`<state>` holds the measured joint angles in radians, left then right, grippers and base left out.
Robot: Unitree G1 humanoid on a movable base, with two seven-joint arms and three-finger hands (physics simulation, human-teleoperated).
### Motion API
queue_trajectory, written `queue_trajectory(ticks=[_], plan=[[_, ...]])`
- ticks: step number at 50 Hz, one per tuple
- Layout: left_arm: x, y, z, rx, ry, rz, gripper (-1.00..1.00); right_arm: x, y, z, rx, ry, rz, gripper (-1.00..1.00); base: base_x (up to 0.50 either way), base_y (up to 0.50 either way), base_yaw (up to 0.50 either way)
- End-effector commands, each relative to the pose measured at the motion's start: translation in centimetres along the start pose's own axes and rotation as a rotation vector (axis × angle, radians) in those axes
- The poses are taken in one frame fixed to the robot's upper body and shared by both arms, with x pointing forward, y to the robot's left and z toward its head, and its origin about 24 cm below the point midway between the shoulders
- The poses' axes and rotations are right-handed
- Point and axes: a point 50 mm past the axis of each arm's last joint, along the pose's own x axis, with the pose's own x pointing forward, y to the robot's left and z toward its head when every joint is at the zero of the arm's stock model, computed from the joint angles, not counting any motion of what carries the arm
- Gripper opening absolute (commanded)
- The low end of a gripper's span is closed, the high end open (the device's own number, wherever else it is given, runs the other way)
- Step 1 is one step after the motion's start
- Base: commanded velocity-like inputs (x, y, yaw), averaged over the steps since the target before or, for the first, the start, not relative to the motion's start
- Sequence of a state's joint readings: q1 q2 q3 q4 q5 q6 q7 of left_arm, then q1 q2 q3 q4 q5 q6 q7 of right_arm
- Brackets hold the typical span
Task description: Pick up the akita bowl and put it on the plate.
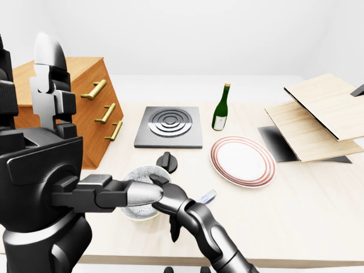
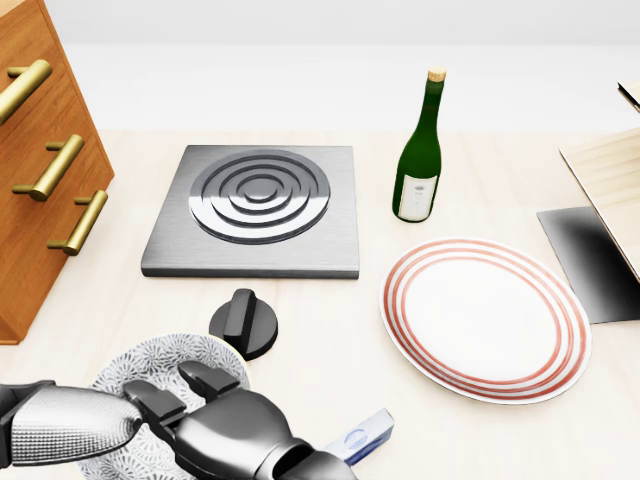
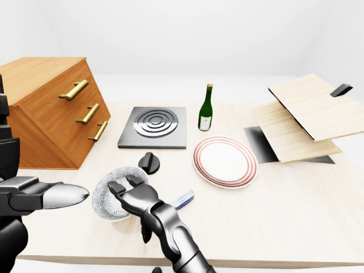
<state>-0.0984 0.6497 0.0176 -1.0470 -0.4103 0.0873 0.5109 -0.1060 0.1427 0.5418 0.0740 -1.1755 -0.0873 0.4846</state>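
The akita bowl (image 2: 150,365), grey-white with a fine pattern, stands at the lower left of the head view. My dark right hand (image 2: 180,392) reaches in from the bottom edge, its open fingers spread over the bowl's right rim and inside. The white plate (image 2: 485,318) with red rings lies flat to the right, a hand's breadth away from the bowl. My left hand has a silver tapered digit (image 3: 57,196) just left of the bowl; the other fingers of the left hand point up.
A black knob (image 2: 243,322) sits just above the bowl. The steel burner plate (image 2: 255,205), a green bottle (image 2: 418,150) and a wooden drawer cabinet (image 2: 40,150) stand further up. A small blue-white item (image 2: 362,436) lies beside my wrist. Wooden boards (image 3: 301,114) lean at the right.
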Motion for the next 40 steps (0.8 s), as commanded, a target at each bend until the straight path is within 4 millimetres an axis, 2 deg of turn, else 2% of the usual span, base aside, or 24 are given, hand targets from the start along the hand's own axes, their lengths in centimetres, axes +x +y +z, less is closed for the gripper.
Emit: queue_trajectory(ticks=[1,4,10,18,24,25,26,27,28,34,40], plan=[[0.0,0.1,0.0,0.006,0.019,-0.018,0.97,1.7,1.0,-0.7,-0.025,0.050,-0.031,1.00,0.00,0.00,0.00],[0.0,0.2,0.0,0.010,0.027,-0.021,0.98,1.8,1.6,-1.1,-0.072,0.072,-0.047,1.00,0.00,0.00,0.00],[0.0,0.3,-0.1,0.023,0.053,-0.050,0.97,1.7,2.1,0.0,-0.046,0.044,-0.042,1.00,0.00,0.00,0.00],[0.0,0.3,0.0,0.025,0.062,-0.062,0.97,2.3,3.1,-1.3,-0.124,0.092,-0.063,1.00,0.00,0.00,0.00],[0.2,0.3,0.0,0.024,0.055,-0.069,0.97,2.5,3.4,-1.4,-0.134,0.101,-0.060,1.00,0.00,0.00,0.00],[0.1,0.3,0.0,0.024,0.057,-0.070,0.98,2.4,3.6,-1.4,-0.141,0.102,-0.061,0.18,0.00,0.00,0.00],[0.1,0.3,0.0,0.024,0.059,-0.070,0.97,2.3,3.9,-1.5,-0.141,0.103,-0.053,-0.52,0.00,0.00,0.00],[0.2,0.3,0.1,0.027,0.060,-0.074,0.97,2.0,4.1,-1.4,-0.134,0.103,-0.046,-0.90,0.00,0.00,0.00],[0.2,0.3,0.1,0.027,0.063,-0.081,0.97,1.9,4.1,-1.3,-0.121,0.101,-0.036,-1.00,0.00,0.00,0.00],[0.2,0.1,0.0,0.025,0.062,-0.090,0.97,1.4,3.8,-0.4,-0.017,0.063,0.009,-1.00,0.00,0.00,0.00],[0.2,0.1,0.0,0.022,0.061,-0.090,0.97,1.5,3.5,-0.8,-0.033,0.067,-0.005,-1.00,0.00,0.00,0.00]])
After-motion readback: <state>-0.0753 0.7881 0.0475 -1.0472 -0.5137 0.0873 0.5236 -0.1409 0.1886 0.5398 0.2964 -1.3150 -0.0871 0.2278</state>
